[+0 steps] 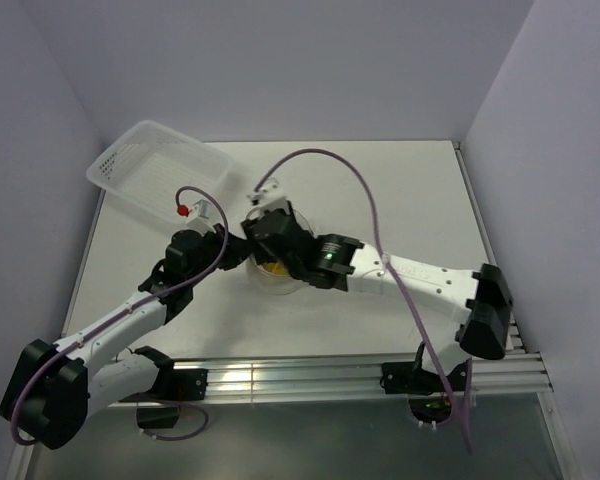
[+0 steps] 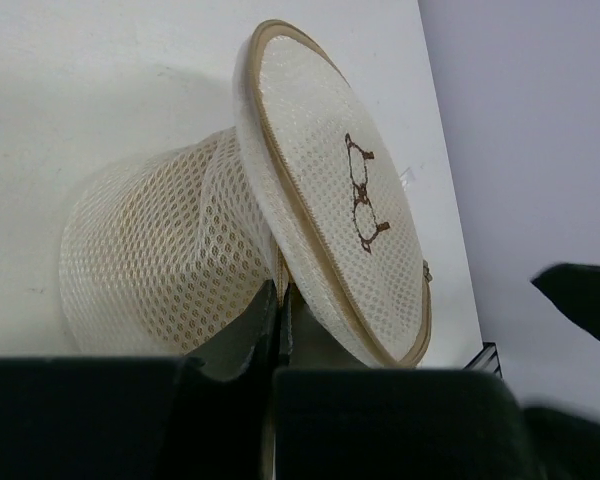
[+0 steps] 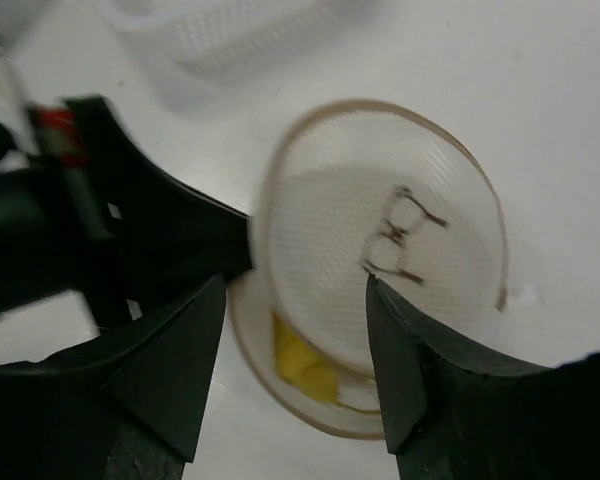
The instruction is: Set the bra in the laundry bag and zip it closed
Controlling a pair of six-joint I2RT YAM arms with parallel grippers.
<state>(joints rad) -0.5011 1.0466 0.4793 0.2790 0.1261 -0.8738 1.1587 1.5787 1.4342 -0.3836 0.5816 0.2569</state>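
The laundry bag (image 2: 150,260) is a round white mesh pouch with a tan rim, lying on the table. Its flap lid (image 2: 330,170) stands half open and carries a dark spectacles mark (image 2: 362,195). My left gripper (image 2: 278,305) is shut on the bag's rim where the lid joins. The yellow bra (image 3: 305,365) lies inside the bag (image 3: 280,400), showing under the raised lid (image 3: 380,230). My right gripper (image 3: 293,290) is open just above the lid, one finger on each side. In the top view both grippers (image 1: 235,255) (image 1: 265,235) cover most of the bag (image 1: 277,278).
A white perforated plastic basket (image 1: 160,175) sits tilted at the table's back left, close behind the left gripper. Purple cables loop over both arms. A metal rail (image 1: 310,378) runs along the near edge.
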